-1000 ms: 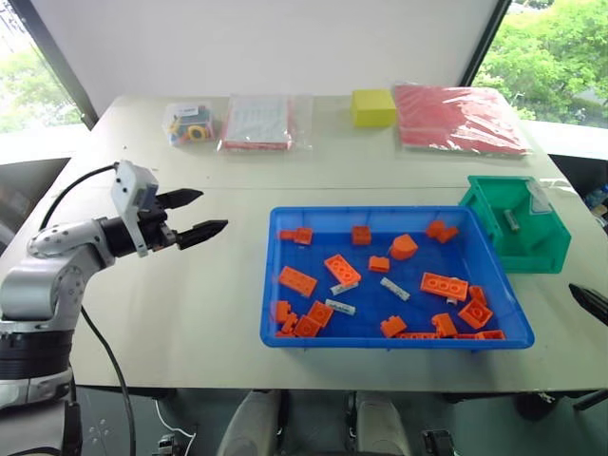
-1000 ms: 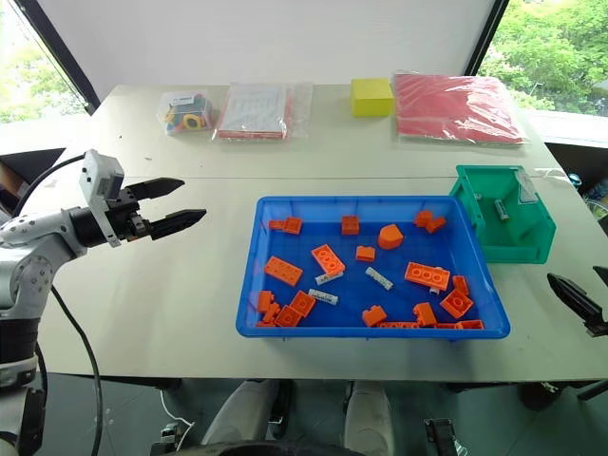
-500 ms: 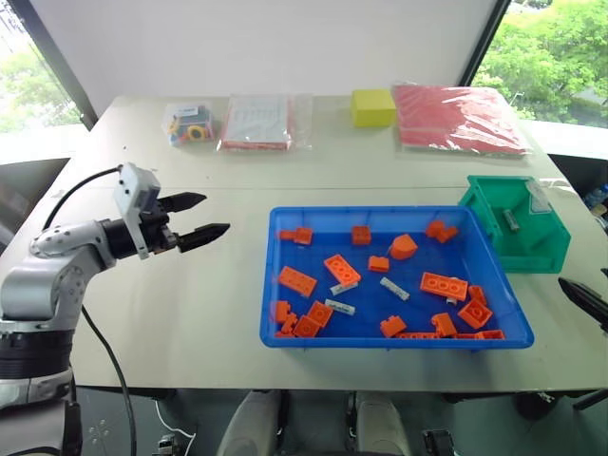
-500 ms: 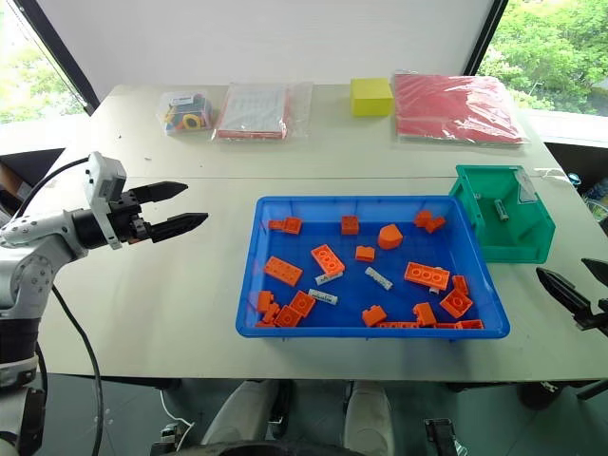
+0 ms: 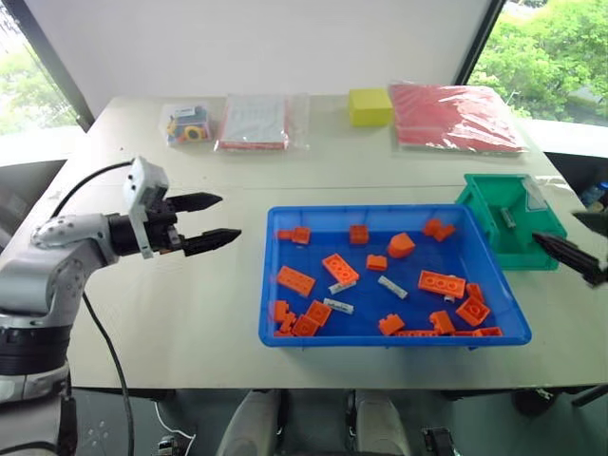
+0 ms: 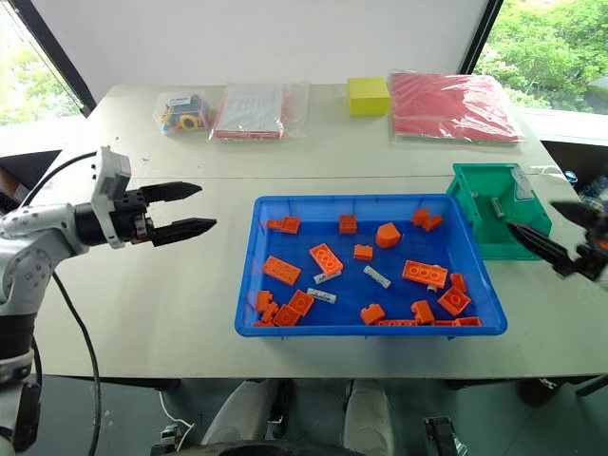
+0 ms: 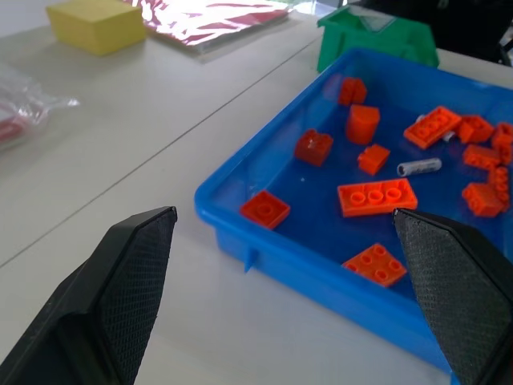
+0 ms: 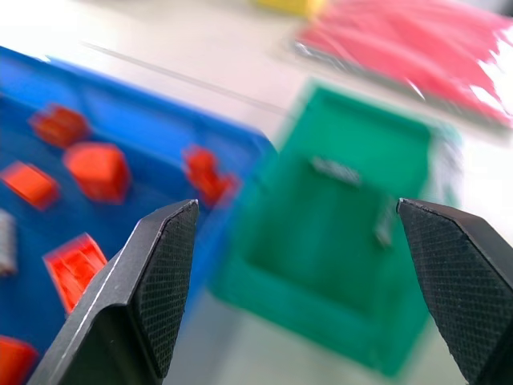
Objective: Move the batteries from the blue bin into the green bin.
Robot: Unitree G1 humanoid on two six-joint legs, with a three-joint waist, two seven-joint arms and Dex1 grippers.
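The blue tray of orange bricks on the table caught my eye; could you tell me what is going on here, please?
A two-armed robot is sorting slim white batteries out of the large shallow blue plastic bin into the small green plastic bin, where two batteries already lie. At least three remain among the orange toy bricks. Neither gripper holds anything: the left gripper hovers open beside the blue bin, and the right gripper is open over the green bin.
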